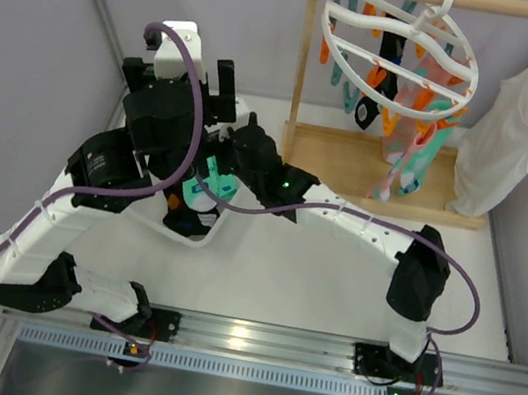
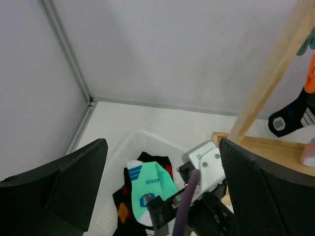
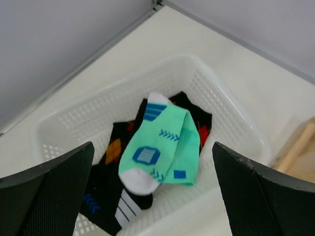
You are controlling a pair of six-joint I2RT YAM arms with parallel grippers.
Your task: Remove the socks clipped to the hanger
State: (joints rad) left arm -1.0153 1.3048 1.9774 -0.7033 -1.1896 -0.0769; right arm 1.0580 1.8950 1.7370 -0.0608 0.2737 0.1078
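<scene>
the step in hand appears to be the drop of a sock into the basket (image 3: 91,115). the right gripper (image 3: 153,143) hangs directly over the basket, its jaws wide apart and clamped on nothing. a mint-green sock (image 3: 165,157) lies folded in the centre of the right wrist view, on top of dark patterned socks. neither finger touches it.

to complete the step well, the right arm should rise straight up with the jaws kept apart, so that no fingertip snags the sock or the basket's mesh wall. only then should it swing toward the upper right of the top view, where the hanger (image 1: 397,70) hangs from a wooden rack (image 1: 302,62). a black sock (image 1: 368,109), a pink sock (image 1: 395,169) and a teal sock (image 1: 432,150) hang clipped there, so the task is judged unfinished.

pose: the right arm reaches from its base at the lower right, bends at the elbow and stretches left across the table to the basket at centre left. the left gripper (image 2: 161,147) is raised above and in front of the basket, jaws apart and empty. the two wrists sit close together; collision on the way up is a risk.
</scene>
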